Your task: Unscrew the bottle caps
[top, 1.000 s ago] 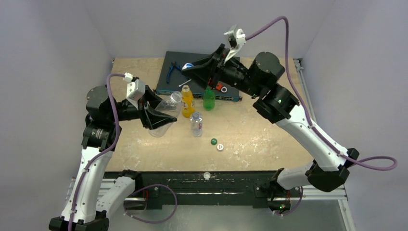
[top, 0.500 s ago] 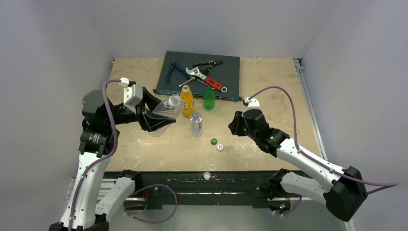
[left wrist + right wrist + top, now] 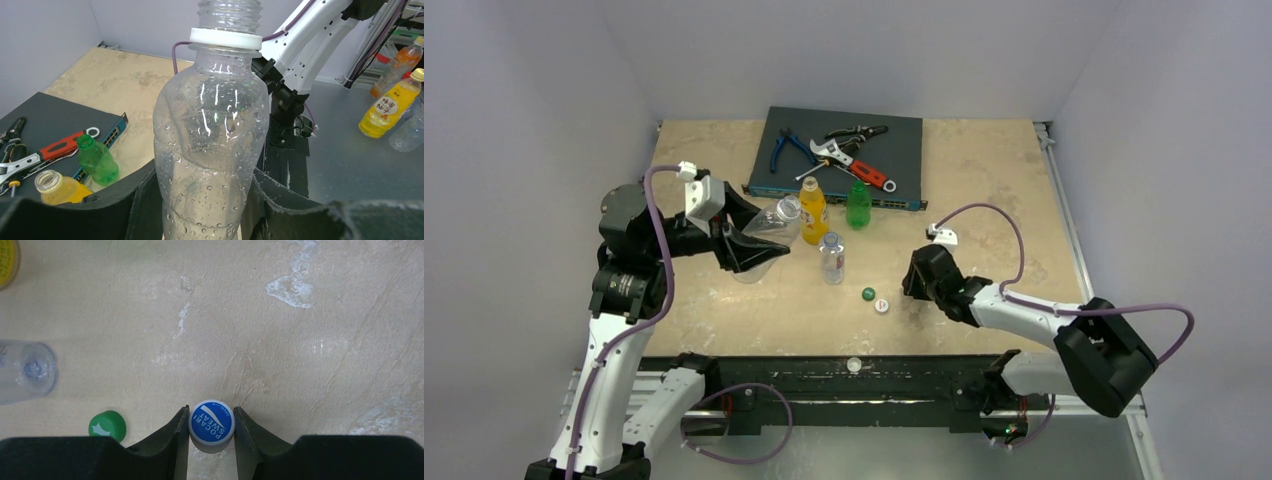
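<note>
My left gripper [image 3: 759,250] is shut on the larger clear bottle [image 3: 774,222] and holds it tilted above the table. In the left wrist view the bottle [image 3: 210,140] fills the gap between the fingers [image 3: 145,200], and its neck is open with a white ring. My right gripper [image 3: 914,282] is low over the table, shut on a blue cap [image 3: 211,424]. A dark green cap [image 3: 868,293] [image 3: 107,426] and a white cap [image 3: 881,306] lie just left of it. The orange-yellow bottle [image 3: 814,210], green bottle [image 3: 858,205] and smaller clear bottle [image 3: 831,256] stand upright.
A dark flat box [image 3: 904,150] at the back holds pliers [image 3: 784,148] and a red-handled wrench [image 3: 859,165]. Another white cap [image 3: 854,365] sits on the front rail. Walls close in on the left, back and right.
My right arm swung from the back by the tools down to the table right of the loose caps, then dropped lower. My left gripper and its bottle stayed almost still.
</note>
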Motion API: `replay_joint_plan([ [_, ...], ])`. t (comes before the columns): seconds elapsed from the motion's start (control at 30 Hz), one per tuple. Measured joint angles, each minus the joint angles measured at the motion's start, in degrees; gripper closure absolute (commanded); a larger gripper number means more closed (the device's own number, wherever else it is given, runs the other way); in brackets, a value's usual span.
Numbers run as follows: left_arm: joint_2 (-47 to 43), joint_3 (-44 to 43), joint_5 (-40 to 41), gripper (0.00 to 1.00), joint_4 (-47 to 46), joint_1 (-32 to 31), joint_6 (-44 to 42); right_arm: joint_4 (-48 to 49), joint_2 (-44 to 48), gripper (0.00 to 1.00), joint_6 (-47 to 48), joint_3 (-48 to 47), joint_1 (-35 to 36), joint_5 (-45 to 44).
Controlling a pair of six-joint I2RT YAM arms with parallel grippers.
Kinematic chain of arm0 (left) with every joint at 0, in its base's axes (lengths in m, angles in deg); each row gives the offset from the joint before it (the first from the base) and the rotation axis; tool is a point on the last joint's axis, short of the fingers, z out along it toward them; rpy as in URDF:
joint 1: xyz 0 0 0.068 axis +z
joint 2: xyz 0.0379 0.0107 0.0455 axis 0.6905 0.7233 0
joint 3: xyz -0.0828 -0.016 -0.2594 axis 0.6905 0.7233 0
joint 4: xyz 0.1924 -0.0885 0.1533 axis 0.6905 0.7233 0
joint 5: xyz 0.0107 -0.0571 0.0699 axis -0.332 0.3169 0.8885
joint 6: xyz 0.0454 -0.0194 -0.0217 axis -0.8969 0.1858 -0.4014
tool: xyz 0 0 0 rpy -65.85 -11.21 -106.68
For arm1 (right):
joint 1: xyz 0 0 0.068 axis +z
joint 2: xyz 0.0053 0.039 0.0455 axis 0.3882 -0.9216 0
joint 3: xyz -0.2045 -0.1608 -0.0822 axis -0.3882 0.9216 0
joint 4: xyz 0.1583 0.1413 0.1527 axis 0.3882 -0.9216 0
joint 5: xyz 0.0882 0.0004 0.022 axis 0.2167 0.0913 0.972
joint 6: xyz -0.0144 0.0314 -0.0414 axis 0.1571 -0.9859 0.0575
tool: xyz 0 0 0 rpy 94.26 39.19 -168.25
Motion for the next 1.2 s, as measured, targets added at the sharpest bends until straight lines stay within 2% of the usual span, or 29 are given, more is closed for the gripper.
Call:
replay_joint_plan([
  [0.17,0.02,0.00,0.22,1.00,0.33,0.00,-0.35,3.43,-1.79,0.43,-1.20,0.26,0.00,0.11],
  [0.27,0.15,0.00,0.35,1.00,0.33,0.00,-0.35,4.48,-2.32,0.34,-1.73,0.26,0.00,0.35],
  [0.43,0.57,0.00,0.52,1.00,0.28,0.00,-0.33,4.35,-2.51,0.33,-2.08,0.07,0.00,1.77],
  [0.57,0.90,0.00,0.70,1.00,-0.11,0.00,-0.15,-0.57,0.70,0.33,-1.36,-2.99,0.00,2.01],
  [0.67,0.83,0.00,0.94,1.00,-0.52,0.00,-0.09,-5.35,6.08,0.26,1.33,-9.16,0.00,2.58],
  [0.77,0.79,0.00,1.01,1.00,-1.40,0.00,0.17,-8.31,10.54,0.22,5.95,-20.28,0.24,4.76],
  [0.97,0.72,0.00,1.33,1.00,-2.67,0.00,1.31,-9.35,11.45,0.16,16.06,-43.39,4.66,14.08],
  [1.1,0.72,0.04,1.86,1.00,-5.09,0.00,3.91,-7.26,10.84,0.13,19.23,-49.75,8.63,23.78],
  [1.2,0.81,0.04,1.99,1.00,-6.51,0.00,5.29,-5.38,8.33,0.13,20.63,-53.68,11.28,27.87],
])
